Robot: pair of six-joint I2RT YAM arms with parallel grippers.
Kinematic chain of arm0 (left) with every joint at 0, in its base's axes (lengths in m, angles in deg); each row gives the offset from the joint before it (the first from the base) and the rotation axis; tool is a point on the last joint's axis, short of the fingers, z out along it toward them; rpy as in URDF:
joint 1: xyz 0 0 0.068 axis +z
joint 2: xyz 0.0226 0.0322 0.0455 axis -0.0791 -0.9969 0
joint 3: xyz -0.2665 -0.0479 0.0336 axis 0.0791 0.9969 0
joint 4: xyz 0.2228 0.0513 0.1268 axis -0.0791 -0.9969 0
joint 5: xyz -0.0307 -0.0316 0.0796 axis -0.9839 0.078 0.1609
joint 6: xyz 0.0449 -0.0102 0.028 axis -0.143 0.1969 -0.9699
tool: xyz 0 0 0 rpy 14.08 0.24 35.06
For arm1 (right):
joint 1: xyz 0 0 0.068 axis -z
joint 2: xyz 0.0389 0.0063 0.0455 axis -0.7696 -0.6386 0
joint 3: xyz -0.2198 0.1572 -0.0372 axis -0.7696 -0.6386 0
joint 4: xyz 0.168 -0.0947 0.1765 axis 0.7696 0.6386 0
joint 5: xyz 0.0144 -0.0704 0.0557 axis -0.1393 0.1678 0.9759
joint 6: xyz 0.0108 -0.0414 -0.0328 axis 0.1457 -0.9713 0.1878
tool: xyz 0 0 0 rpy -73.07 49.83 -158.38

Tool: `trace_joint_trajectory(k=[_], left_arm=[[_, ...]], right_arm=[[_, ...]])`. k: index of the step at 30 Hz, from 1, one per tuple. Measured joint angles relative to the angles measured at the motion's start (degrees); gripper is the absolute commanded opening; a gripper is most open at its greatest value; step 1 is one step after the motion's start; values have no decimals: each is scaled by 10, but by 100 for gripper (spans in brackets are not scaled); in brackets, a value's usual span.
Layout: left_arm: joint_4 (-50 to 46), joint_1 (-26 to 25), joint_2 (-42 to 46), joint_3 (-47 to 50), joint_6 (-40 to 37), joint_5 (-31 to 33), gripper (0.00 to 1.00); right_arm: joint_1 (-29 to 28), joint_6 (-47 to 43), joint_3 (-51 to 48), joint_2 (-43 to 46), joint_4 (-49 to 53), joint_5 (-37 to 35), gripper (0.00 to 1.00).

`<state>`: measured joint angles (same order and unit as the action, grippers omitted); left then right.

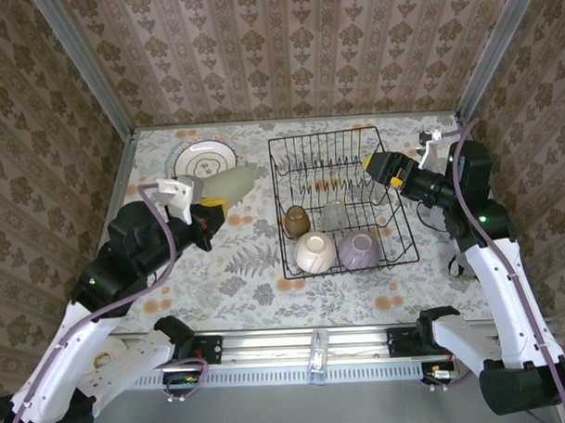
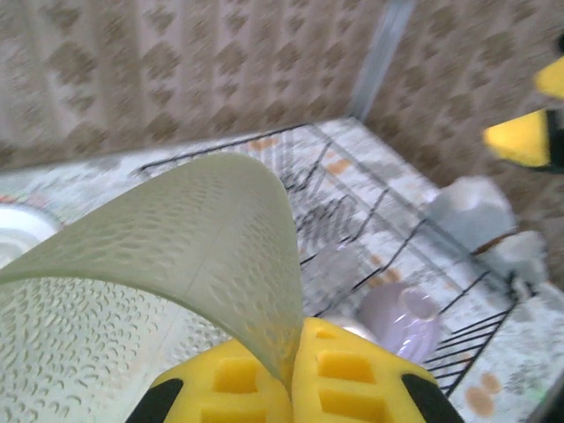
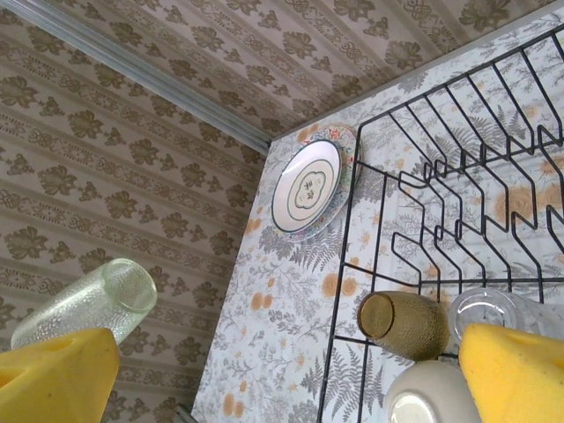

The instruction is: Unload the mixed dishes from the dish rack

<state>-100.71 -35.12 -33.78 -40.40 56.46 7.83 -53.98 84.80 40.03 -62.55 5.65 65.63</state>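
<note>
The table was covered with a pale cloth printed with grey ferns and orange flowers. Brown wallpaper with striped, leafy ornament closed it in on three sides, with a metal post running up each back corner. A ribbed metal rail ran along the near edge, where the two arms were bolted.

The black wire rack stood right of the middle. At its near end lay a brown cup, a clear glass, a cream bowl and a lilac bowl; the tines behind them stood bare. A white plate lay stacked on a larger plate with a pastel rim near the back left corner, well apart from the rack. Its centre bore a small pattern, too small to read as lettering.

The left gripper was clamped on the rim of a pale-green cup, its yellow pads pinching the dimpled wall. The cup hung tilted above the cloth, between the plates and the rack. The right gripper hovered at the rack's right edge with its jaws spread wide and nothing between them.
</note>
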Motion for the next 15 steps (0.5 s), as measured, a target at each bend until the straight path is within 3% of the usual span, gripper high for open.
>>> trace_joint_trajectory(k=[6,15], left_arm=[[-150,0,-102,-83,9,63,0],[-287,7,-364,-215,14,93,0]], right_arm=[[0,0,-13,-11,-3,0,100],[0,-14,-22,-1,15,-4,100]])
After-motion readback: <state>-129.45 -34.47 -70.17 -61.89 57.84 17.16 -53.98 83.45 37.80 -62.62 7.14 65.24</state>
